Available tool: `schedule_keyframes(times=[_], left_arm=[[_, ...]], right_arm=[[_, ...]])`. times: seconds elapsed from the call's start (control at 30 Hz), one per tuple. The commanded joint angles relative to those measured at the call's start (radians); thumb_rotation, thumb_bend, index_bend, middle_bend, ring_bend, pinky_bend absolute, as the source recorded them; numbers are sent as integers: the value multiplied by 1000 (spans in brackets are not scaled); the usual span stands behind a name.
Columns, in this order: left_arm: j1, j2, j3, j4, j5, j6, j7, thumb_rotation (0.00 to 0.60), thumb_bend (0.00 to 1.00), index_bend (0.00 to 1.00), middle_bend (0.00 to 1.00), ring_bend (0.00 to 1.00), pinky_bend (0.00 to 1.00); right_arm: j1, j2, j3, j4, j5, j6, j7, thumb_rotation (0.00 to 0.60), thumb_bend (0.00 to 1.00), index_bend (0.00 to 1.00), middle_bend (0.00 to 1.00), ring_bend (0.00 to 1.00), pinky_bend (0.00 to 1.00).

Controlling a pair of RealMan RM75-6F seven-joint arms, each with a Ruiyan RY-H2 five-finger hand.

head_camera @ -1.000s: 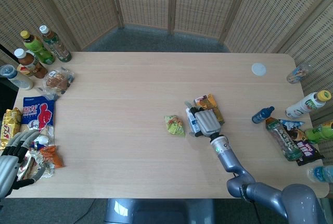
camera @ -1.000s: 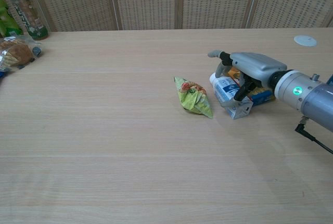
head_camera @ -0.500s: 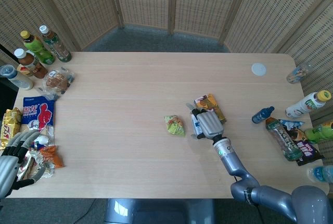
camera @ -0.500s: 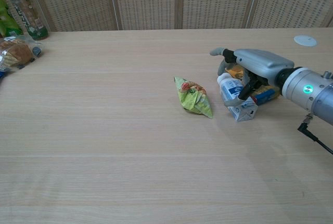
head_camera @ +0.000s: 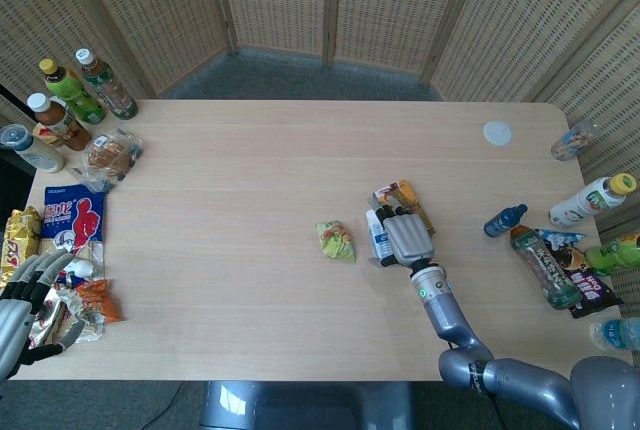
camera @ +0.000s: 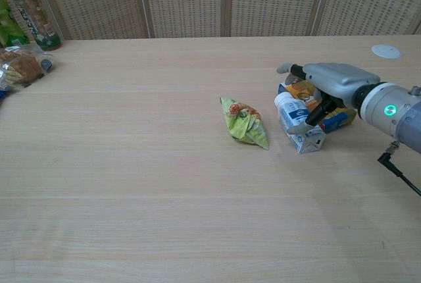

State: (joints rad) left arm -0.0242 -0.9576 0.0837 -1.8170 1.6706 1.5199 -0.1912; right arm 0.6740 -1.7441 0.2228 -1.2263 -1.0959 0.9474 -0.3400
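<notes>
Since a second ago your right hand [camera: 329,89] has shifted a little rightward, as has the small milk carton [camera: 297,124], which now lies on its side at mid-table, and the hand hovers over the orange snack packet [camera: 304,91] with fingers loosely curled, one fingertip by the carton; you cannot tell whether it grips anything. Just left of the carton sits a green wrapped snack [camera: 245,122], with bottles [head_camera: 560,250] crowding the right edge. Your left hand [head_camera: 22,305] rests spread and empty beside wrappers [head_camera: 75,310] at the left edge.
</notes>
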Motion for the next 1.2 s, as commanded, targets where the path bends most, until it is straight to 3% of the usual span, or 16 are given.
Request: schedule_keyframes(times=[0.03,0.33,0.6,0.77,0.93,1.2], left_arm=[[-1,-2,1,2,6,1,-1,600,346,59,65,0,0],[10,0,6,13,4,14,-11,600,347,58,65,0,0],[6,-3,6,20,8,9,-16,600,347,56,65,0,0],[2,-4,4,18,10,6,-14,600,347,57,64,0,0],[3,-4,5,15,13,7,-12,600,347,57,64,0,0],[10,-3,10,22,8,13,-16,600,346,54,64,0,0]], right_arm=[[13,1,3,21,33,-49,-5,511,0,0,179,79,342],[40,-11,-7,9,43,-82,-14,512,0,0,180,79,337],[3,41,-57,-166,44,-11,-91,506,0,0,184,79,337],[-7,73,-59,-240,12,48,-119,507,0,0,184,79,337],[11,83,-35,-217,35,33,-119,502,0,0,184,78,332],[38,37,-32,-92,75,-36,-75,505,0,0,184,69,327]])
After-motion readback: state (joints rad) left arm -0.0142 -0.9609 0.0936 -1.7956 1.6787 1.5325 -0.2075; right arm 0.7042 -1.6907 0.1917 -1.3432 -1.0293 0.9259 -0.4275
